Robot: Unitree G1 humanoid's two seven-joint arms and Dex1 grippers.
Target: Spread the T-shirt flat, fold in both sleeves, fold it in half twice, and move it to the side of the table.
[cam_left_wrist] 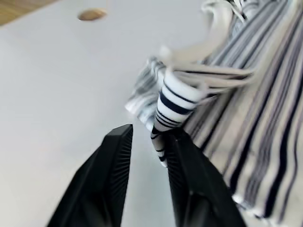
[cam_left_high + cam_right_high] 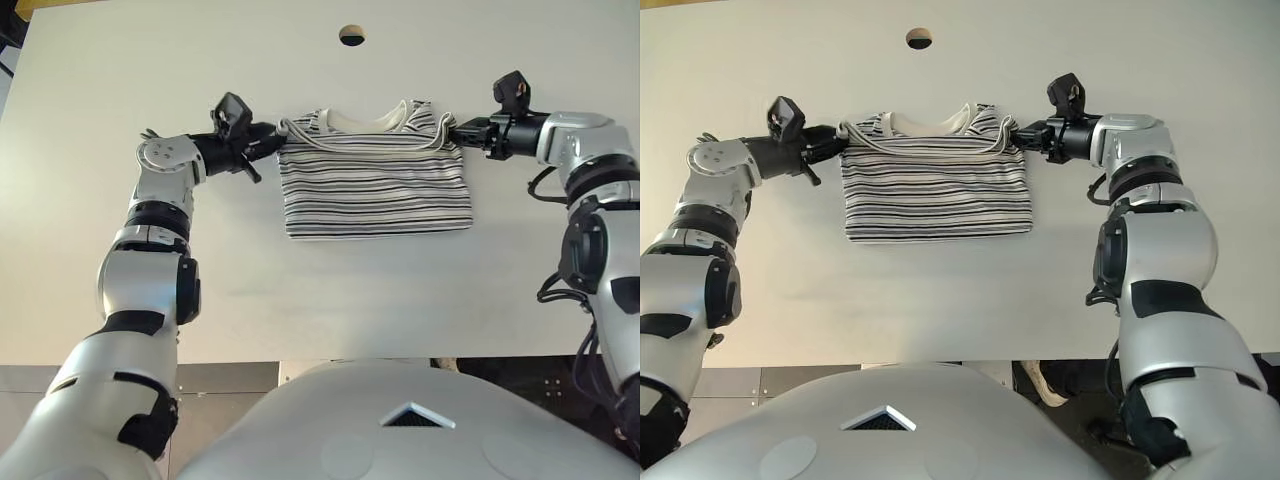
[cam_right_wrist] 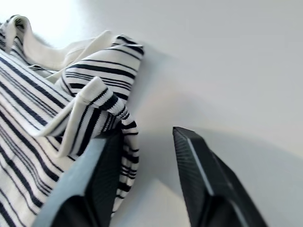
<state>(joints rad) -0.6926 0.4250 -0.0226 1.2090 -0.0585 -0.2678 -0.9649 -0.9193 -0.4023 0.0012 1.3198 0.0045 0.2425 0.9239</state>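
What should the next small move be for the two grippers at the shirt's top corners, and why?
Probably open both grippers wider to let go of the shoulder corners of the T-shirt. The left gripper and the right gripper are open, each with a bunched corner against one finger. The sleeves appear folded in already, and a half fold seems just made.

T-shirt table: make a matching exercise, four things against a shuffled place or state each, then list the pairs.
Things:
1. T-shirt
2. left gripper
3. right gripper
4. round hole

Places or states:
A. open, at the shirt's corner on the robot's right
B. in the table, beyond the shirt
C. striped, lying between the grippers
D. open, at the shirt's corner on the robot's left

Pairs: 1-C, 2-D, 3-A, 4-B.
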